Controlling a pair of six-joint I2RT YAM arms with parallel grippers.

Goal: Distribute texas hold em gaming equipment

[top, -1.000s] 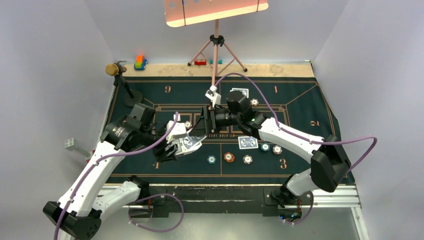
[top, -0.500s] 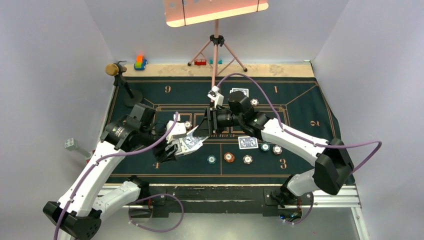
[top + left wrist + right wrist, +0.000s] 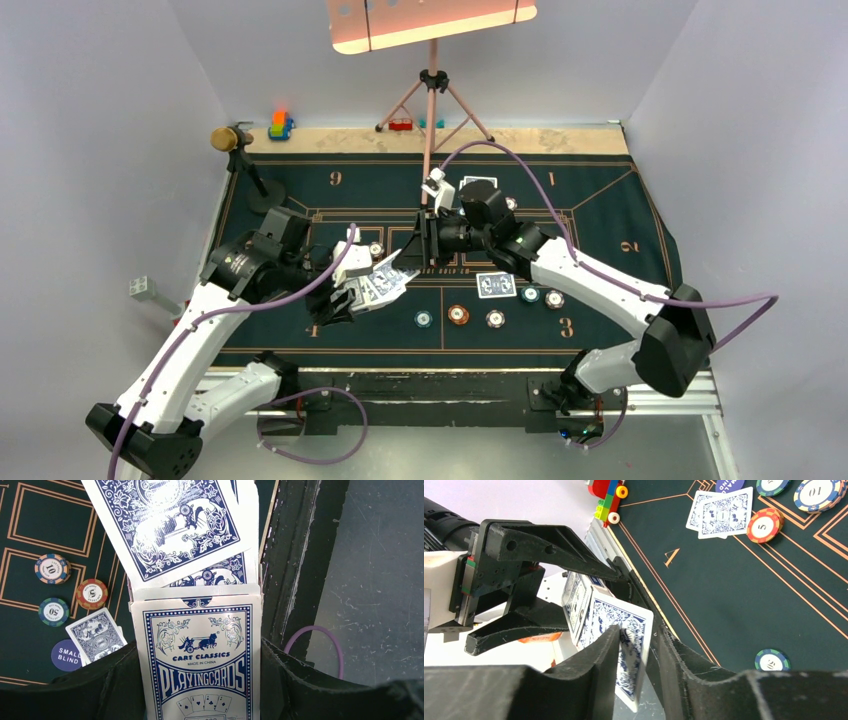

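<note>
A blue-and-white card box (image 3: 202,665), printed with a carriage and the words PLAYING CARDS, is being held between the closed jaws of the left gripper (image 3: 352,292), over the near-left edge of the green felt mat (image 3: 380,180). Blue-backed cards are being fanned out of its open top. The top card (image 3: 621,625) is being taken at its free end by the right gripper (image 3: 636,630), whose jaws are being kept narrow around it. It appears to be pinched, though the far pad is partly hidden.

On the mat, 2 more cards (image 3: 97,635) are being left face down beside a dark blue blind button (image 3: 66,655), a teal chip (image 3: 54,612), an orange-brown chip (image 3: 92,594) and a 10 chip (image 3: 52,568).

Compared with 1 second ago, the right jaws are being brought from wide to narrow. The right wrist is being drawn back toward the mat's centre, and the top card is being pulled further out of the box and tilted.
</note>
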